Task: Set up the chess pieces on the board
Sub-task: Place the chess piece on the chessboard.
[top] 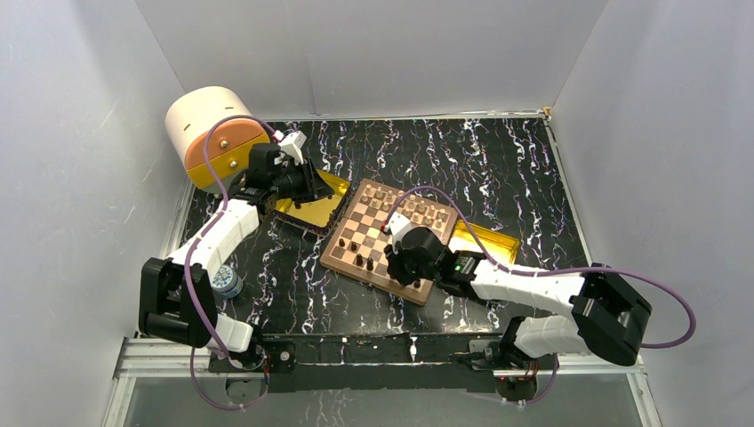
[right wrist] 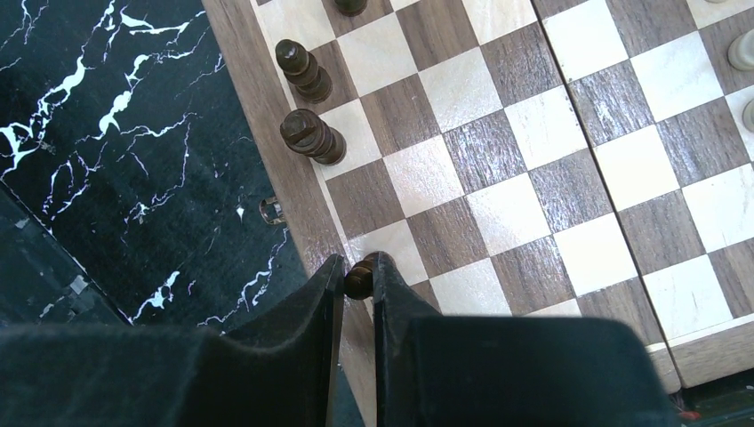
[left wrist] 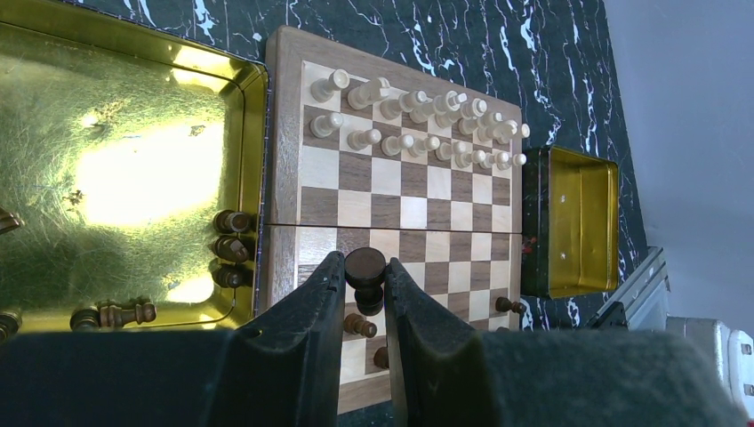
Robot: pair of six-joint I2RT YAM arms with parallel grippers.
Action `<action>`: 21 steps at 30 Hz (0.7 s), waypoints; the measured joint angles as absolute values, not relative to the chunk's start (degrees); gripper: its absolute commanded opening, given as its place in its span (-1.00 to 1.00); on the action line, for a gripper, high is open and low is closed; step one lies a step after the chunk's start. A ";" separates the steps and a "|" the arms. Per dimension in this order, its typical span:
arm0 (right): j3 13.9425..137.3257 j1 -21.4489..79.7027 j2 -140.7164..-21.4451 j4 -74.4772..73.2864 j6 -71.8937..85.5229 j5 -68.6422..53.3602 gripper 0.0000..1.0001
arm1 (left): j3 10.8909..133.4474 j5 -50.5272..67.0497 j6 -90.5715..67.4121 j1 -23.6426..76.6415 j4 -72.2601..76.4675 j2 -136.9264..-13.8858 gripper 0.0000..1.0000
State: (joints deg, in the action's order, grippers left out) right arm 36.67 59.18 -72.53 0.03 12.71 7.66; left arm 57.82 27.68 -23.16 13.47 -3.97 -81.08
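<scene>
The board (top: 405, 209) lies at the table's middle, its far two rows filled with light chess pieces (left wrist: 427, 124). A few dark pieces (top: 360, 252) stand on its near-left part. My left gripper (left wrist: 364, 265) is shut on a dark piece (left wrist: 365, 277), held base-out above the board's edge beside the left gold tray; in the top view the left gripper (top: 311, 184) hovers over that tray. My right gripper (right wrist: 357, 267) is shut on a small dark piece (right wrist: 360, 277) at the board's near edge. Two dark pieces (right wrist: 313, 136) stand along that edge.
The left gold tray (left wrist: 133, 107) holds several loose dark pieces (left wrist: 231, 247). A second gold tray (left wrist: 582, 222) sits past the board's other side. A cream and orange drum (top: 213, 133) stands at the back left, and a small blue-white jar (top: 227, 282) sits near the left arm.
</scene>
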 measured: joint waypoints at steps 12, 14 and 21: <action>36.69 59.27 -72.51 -0.25 14.98 7.86 0.07 | 57.82 29.19 -24.88 13.47 -4.60 -80.25 -0.94; 37.12 59.27 -72.49 -1.06 15.49 8.25 0.13 | 57.82 30.02 -26.55 13.47 -4.54 -79.99 -0.94; 41.76 59.27 -70.35 -3.40 17.89 10.57 0.19 | 57.78 33.47 -36.51 13.47 -0.89 -77.71 -0.96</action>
